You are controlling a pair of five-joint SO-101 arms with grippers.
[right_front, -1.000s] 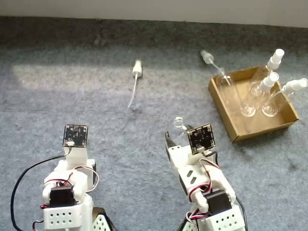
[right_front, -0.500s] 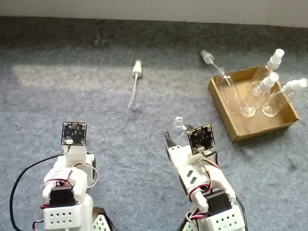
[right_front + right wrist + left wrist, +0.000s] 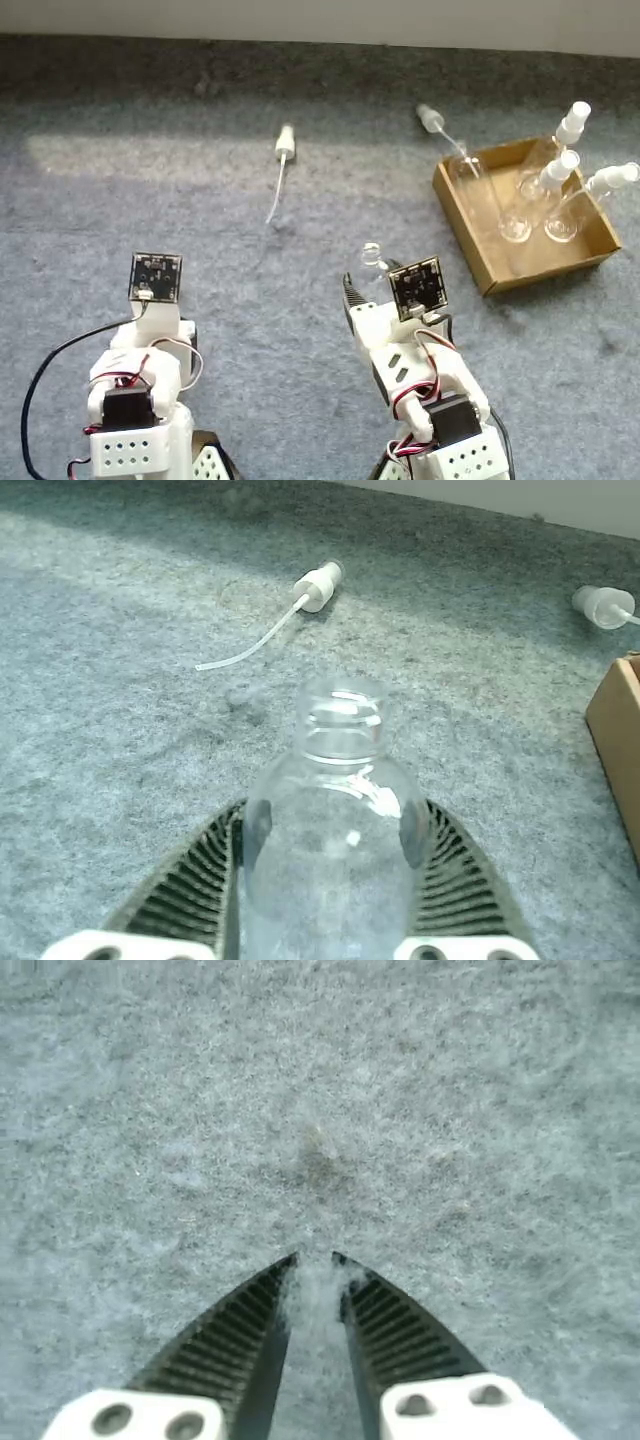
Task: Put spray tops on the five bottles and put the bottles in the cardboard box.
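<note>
Bench (image 3: 150,180): grey, felt-covered, carrying everything listed. Left arm (image 3: 140,400): nudged slightly farther out than a second ago, motionless for the last half-second. Left gripper (image 3: 313,1257): barely parted, holding nothing, pointed down at bare covering. Right arm (image 3: 420,390): unchanged in place. Right gripper (image 3: 335,815): clamped round an open-necked clear bottle (image 3: 335,880), no top fitted. Cardboard box (image 3: 462,232): out beyond the right arm and to its outer side, well apart from the held bottle. Inside, three topped bottles (image 3: 560,168) leaning, plus what looks like an untopped fourth bottle (image 3: 470,170). Loose on the bench, untouched: first spray top (image 3: 285,145), farther out between the two arms; second spray top (image 3: 430,118), just beside the box's far corner. Judged: no gain for the task from the small shift; two tops yet to fit, held bottle yet to box.
</note>
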